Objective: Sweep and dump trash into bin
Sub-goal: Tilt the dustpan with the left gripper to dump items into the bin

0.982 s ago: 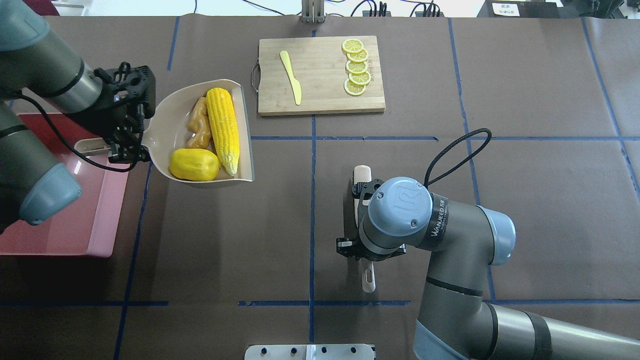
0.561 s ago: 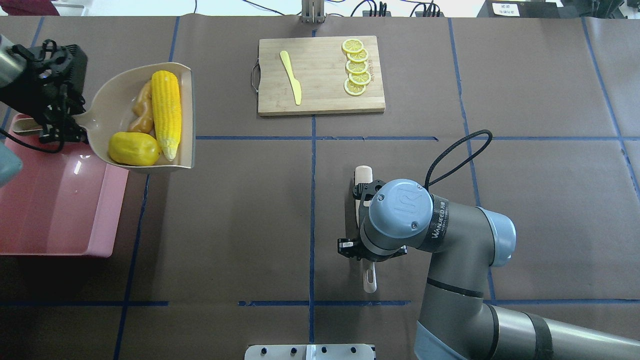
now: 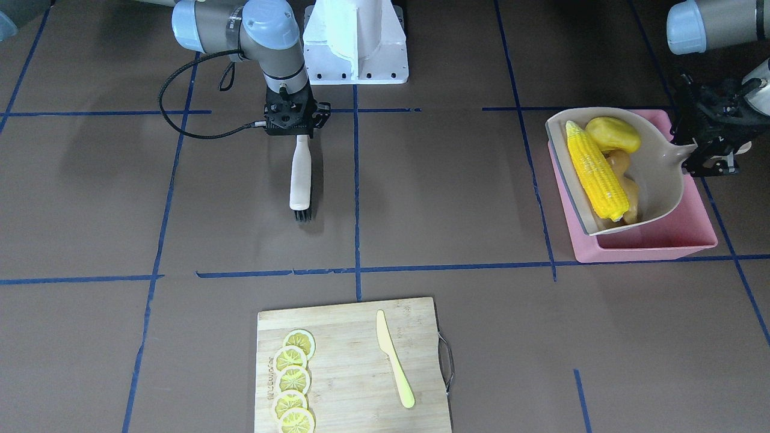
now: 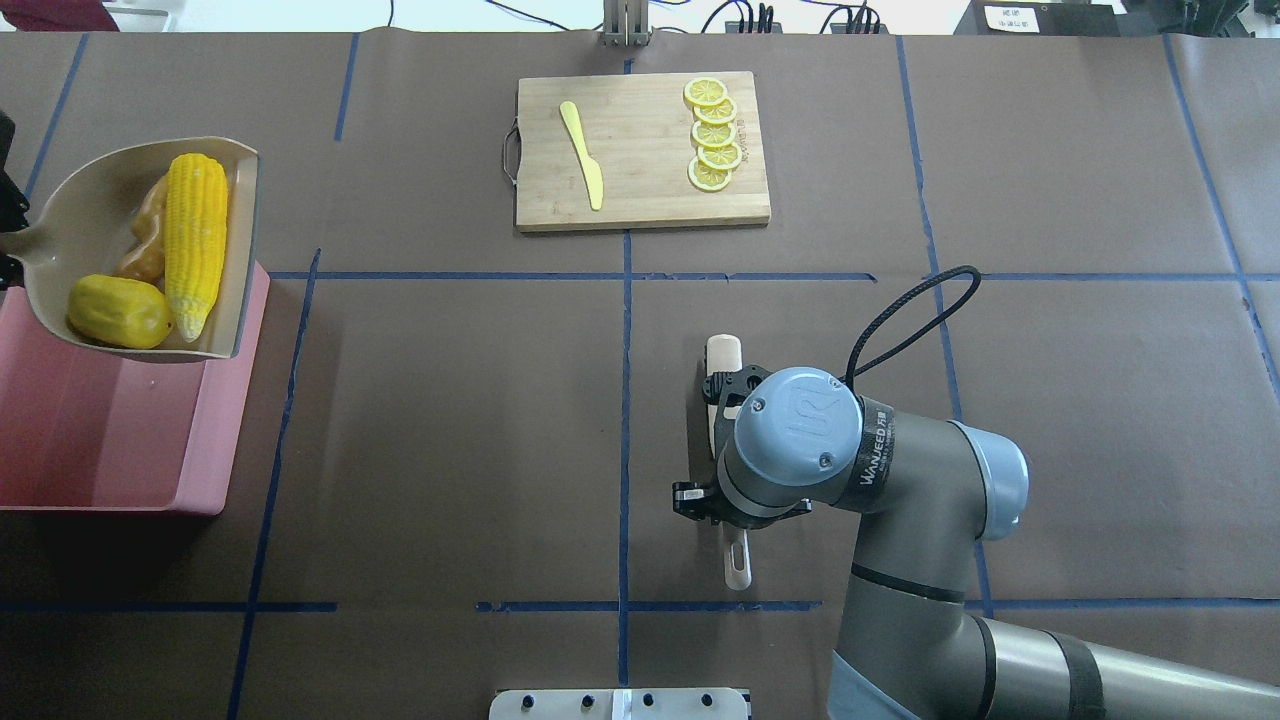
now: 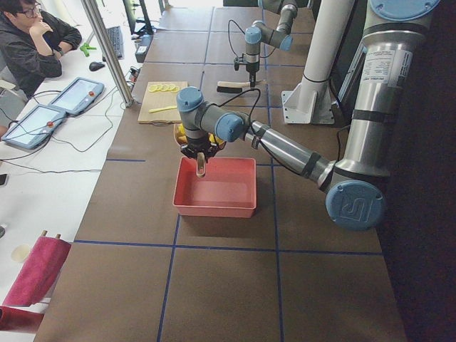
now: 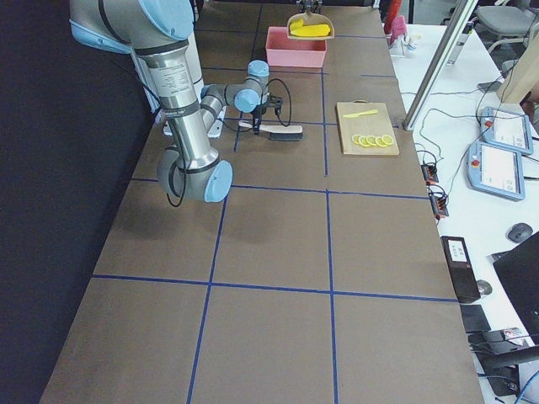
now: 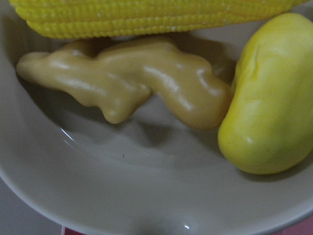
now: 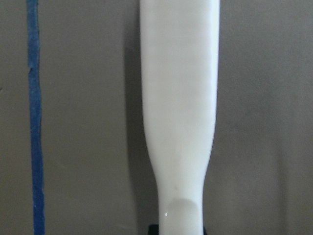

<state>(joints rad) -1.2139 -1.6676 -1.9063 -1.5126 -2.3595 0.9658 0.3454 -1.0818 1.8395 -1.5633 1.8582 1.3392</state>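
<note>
The beige handled dustpan (image 3: pixel 659 171), clamped by the left gripper (image 3: pixel 701 156), has been carried over the pink plastic tub's (image 3: pixel 649 248) edge, where tipping could spill the yellow corn cob (image 3: pixel 592 171) outside.

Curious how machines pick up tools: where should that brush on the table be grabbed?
Grip the brush by its slim cream handle, from straight above, closing across the narrow width. It lies flat, black bristles pointing away from the robot, with the right gripper already closed on the handle.

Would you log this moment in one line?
left gripper: shut on dustpan above bin | in dustpan: corn cob, yellow lump, ginger root | right gripper: shut on brush handle
</note>
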